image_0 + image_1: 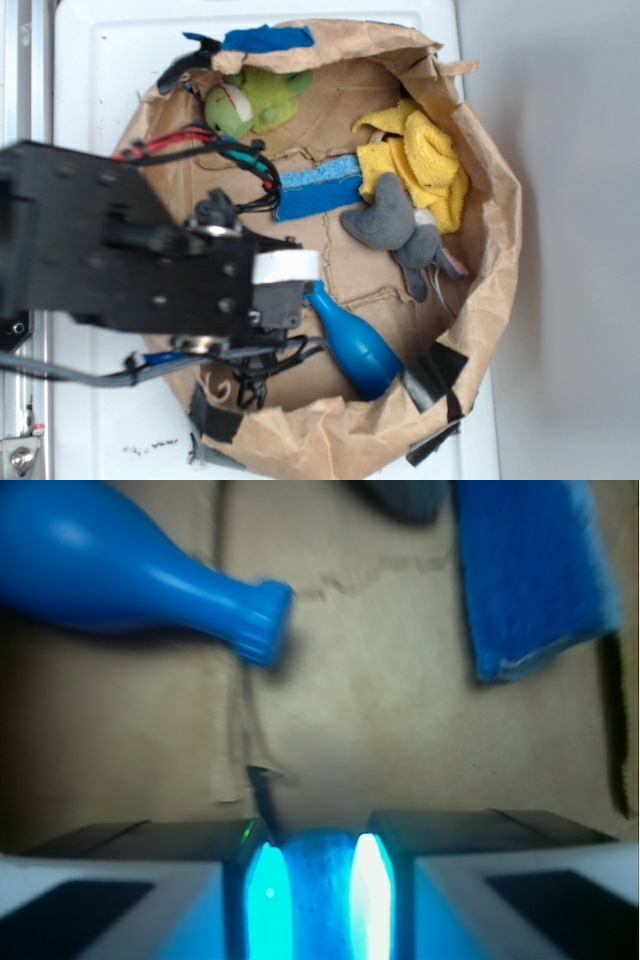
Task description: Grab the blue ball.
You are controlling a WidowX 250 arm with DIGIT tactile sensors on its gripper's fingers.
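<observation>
Wrist view: we see the gripper point(318, 900) at the bottom edge, its two fingers point(160, 880) closed from either side on the blue ball point(318, 885), whose textured teal surface shows in the narrow gap between the pads, whose own lights glow bright cyan. Beyond the fingers lies the brown paper floor point(380, 730), creased and torn along a seam. At upper left we find the blue bottle point(120, 565) lying on its side, its ribbed neck pointing toward the centre; at upper right, the blue sponge point(530, 570) lies flat, well apart from the bottle. In the exterior view, we see the black arm point(110, 245) reaching in from the left over the paper-lined basket point(490, 200), hiding the ball and the fingertips beneath it. The bottle point(355, 345) lies just beside the arm's white wrist band. Farther back we note the sponge point(320, 188), a yellow cloth point(425, 160), a grey plush toy point(400, 228) touching that cloth, and a green plush frog point(255, 100).
</observation>
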